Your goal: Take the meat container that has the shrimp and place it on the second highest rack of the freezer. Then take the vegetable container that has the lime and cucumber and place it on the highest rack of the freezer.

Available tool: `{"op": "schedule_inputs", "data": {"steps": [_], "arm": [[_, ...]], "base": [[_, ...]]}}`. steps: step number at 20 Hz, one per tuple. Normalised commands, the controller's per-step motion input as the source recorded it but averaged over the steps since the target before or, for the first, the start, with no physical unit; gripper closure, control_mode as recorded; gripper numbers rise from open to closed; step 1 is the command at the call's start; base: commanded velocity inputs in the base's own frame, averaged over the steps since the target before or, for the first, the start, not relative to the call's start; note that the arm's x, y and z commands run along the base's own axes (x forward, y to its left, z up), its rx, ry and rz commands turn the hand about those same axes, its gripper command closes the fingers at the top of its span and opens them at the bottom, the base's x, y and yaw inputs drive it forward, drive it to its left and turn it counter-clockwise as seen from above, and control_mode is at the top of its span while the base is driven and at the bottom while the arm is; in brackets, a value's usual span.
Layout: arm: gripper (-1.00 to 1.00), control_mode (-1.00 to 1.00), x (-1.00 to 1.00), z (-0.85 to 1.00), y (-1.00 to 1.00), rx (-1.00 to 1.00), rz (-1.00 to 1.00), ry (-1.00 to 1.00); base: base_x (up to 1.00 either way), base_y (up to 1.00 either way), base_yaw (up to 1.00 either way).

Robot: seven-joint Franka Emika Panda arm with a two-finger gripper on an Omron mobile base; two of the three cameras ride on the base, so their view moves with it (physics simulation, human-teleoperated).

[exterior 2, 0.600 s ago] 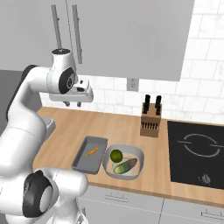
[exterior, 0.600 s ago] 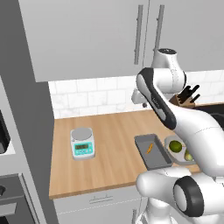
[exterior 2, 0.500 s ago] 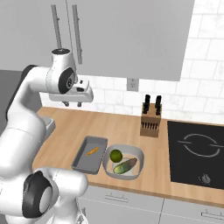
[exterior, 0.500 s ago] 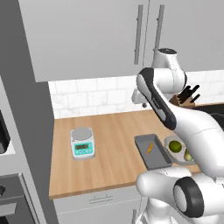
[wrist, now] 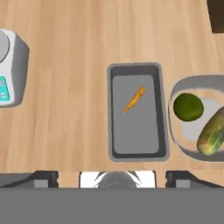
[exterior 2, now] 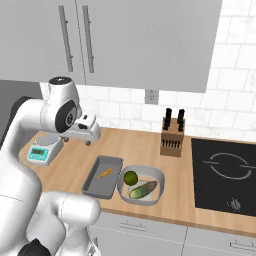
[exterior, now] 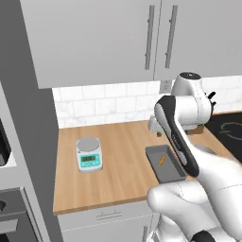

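Nothing placed yet. Shallow dark grey rectangular meat tray (wrist: 138, 113) with tiny orange shrimp (wrist: 134, 99) sits on wooden counter (wrist: 78, 57); round pale bowl (exterior 2: 156, 175) with dark green lime (wrist: 188, 106) and cucumber (wrist: 212, 131) just beside. Two-finger gripper (exterior 2: 89, 140) hovers above, fingers wide, empty. Both transfers remain.

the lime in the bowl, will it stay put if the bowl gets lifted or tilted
Probably not. The lime looks round and smooth, so it would likely roll. The cucumber lying beside it may block one side, and the vegetable container has a raised rim that should keep it in.
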Motion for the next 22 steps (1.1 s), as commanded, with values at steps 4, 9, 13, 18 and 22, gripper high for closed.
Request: {"op": "schedule_inputs", "data": {"steps": [4, 9, 13, 18, 22], "arm": [[-1.0, -1.0, -0.6, -0.87, -0.47, 0.18, -0.27, 0.01], [-1.0, -1.0, -0.22, -0.82, -0.54, 0.18, -0.27, 0.07], [-1.0, -1.0, -0.22, -0.68, -0.46, 0.17, -0.28, 0.1], [-1.0, -1.0, -0.13, -0.63, -0.36, 0.14, -0.31, 0.16], [-1.0, -1.0, 0.04, -0.48, -0.28, 0.11, -0.36, 0.16]], "base": [[0.0, 0.0, 0.0], [0.0, 0.0, 0.0], [0.0, 0.0, 0.0], [0.0, 0.0, 0.0], [0.0, 0.0, 0.0]]}}
